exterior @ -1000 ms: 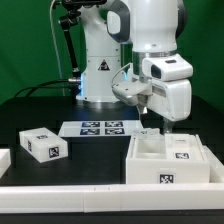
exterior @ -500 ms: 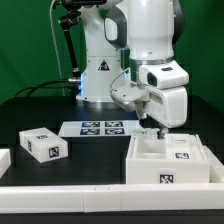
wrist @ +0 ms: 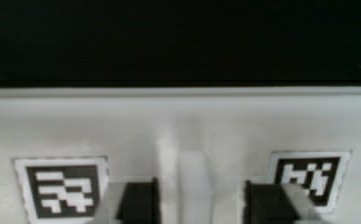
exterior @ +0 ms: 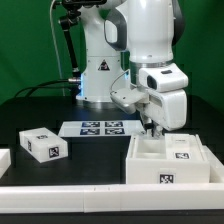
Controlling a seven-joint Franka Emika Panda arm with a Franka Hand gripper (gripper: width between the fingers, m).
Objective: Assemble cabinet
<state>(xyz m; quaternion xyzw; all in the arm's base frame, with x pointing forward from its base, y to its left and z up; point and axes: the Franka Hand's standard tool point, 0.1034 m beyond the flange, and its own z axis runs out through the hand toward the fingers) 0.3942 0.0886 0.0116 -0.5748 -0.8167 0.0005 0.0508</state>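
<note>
Gripper (exterior: 152, 128) is pointed straight down over the rear wall of the cabinet (exterior: 170, 165), which is seated at 4 o'clock in the exterior view. Fingers (wrist: 138, 203) are spread, straddling a white rib. Since 1.0 s ago, the wrist has been lowered slightly. Bare table (exterior: 97, 157) is left toward 9 o'clock, up to the small tagged block (exterior: 40, 145).

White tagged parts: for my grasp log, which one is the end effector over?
The cabinet, the big open shell at the exterior view's right; the small block lies apart, toward the left.
</note>
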